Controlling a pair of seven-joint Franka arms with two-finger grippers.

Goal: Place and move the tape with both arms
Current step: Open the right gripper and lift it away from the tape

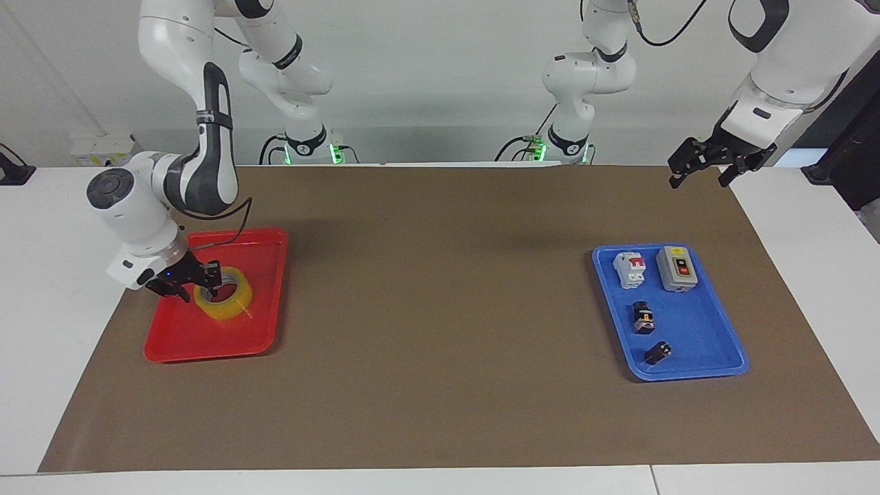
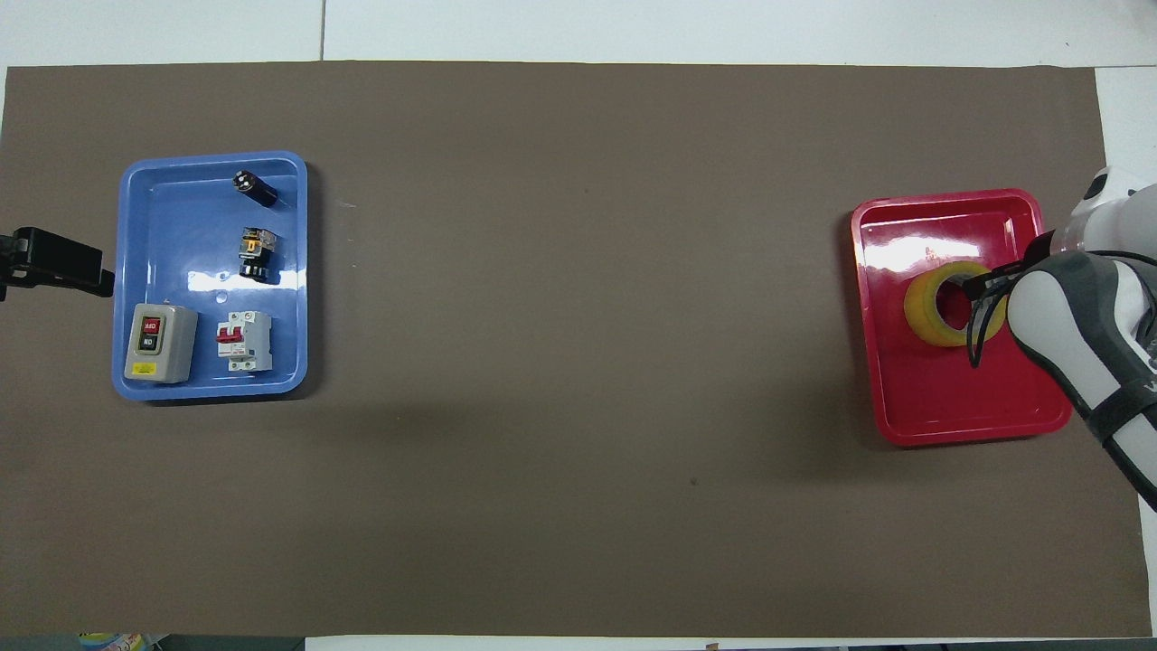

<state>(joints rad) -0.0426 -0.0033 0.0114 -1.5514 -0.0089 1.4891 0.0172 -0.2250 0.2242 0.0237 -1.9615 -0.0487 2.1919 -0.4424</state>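
The ring-shaped roll of translucent yellow packing tape [image 1: 223,294] [image 2: 949,305] lies flat in the red plastic tray [image 1: 206,340] [image 2: 958,411] at the facing view's lower left. The right gripper [image 1: 189,280] [image 2: 985,291] sits at the roll's rim, fingers spread apart around it. The left gripper [image 1: 701,168] waits in the upper right of that view, fingers wide, above the brown mat [image 1: 440,289], higher in frame than the blue plastic tray [image 1: 715,344] [image 2: 163,235].

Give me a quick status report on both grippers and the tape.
Right gripper at the tape, one finger in the core, grip unclear. Tape flat in the red tray. Left gripper open, waiting over the mat's edge. Nothing in the way.
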